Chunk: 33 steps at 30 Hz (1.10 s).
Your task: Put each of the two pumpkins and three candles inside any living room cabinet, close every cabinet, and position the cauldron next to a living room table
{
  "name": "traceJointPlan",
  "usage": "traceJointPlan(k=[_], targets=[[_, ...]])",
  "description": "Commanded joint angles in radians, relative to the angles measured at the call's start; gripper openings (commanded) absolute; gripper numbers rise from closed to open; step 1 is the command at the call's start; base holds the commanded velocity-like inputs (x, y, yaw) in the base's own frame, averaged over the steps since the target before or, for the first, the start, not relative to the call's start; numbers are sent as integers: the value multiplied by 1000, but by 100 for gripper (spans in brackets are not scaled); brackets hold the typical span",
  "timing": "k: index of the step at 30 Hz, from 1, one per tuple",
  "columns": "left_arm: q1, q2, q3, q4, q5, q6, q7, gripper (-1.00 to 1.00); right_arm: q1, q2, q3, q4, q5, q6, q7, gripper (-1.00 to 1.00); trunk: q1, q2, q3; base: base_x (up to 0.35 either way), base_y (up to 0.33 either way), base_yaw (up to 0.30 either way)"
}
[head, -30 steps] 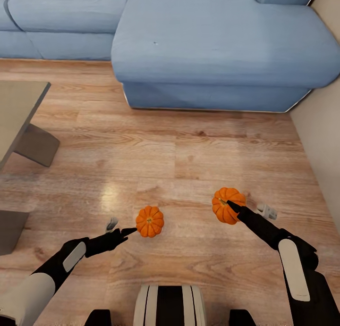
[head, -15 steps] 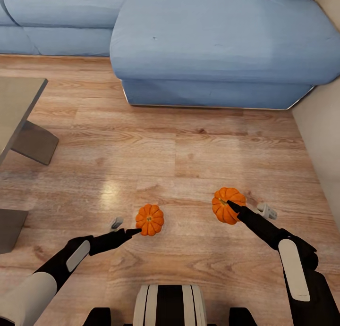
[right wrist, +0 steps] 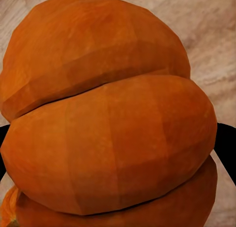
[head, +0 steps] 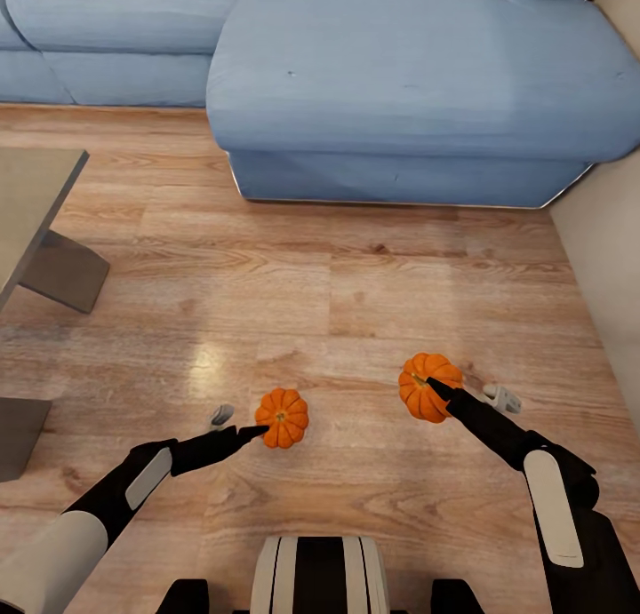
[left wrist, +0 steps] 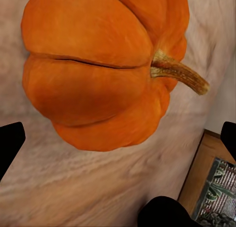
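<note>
Two orange pumpkins are in the head view. The left pumpkin (head: 282,417) stands upright on the wood floor, and it looms large in the left wrist view (left wrist: 98,74) with its stem pointing sideways. My left gripper (head: 247,428) is open just short of it, its dark fingertips (left wrist: 11,144) wide apart. The right pumpkin (head: 429,386) is tilted with its stem to one side. My right gripper (head: 442,392) is shut on it, and the pumpkin (right wrist: 108,133) spans the whole gap between the fingers. Candles, cabinet and cauldron are out of view.
A blue sofa (head: 400,81) runs across the far side. The grey-topped table (head: 31,196) with its dark base (head: 71,272) stands at the left. A beige wall (head: 604,267) closes the right side. Wood floor (head: 338,276) lies open between sofa and arms.
My left gripper has crept forward until its tip is nearly at the left pumpkin. The view shifted slightly. The right arm and its pumpkin have stayed put.
</note>
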Motion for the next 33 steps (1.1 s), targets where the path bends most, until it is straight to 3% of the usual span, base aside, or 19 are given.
traceJointPlan(k=[1,33], targets=[[-1,1,-4,0,10,7,1,100,-1,0,-2,0,0,6,10,-100,0,0,-1,20,0,0],[-1,-1,-2,2,12,0,6,100,0,0,-2,0,0,6,10,-100,0,0,-1,56,32,0]])
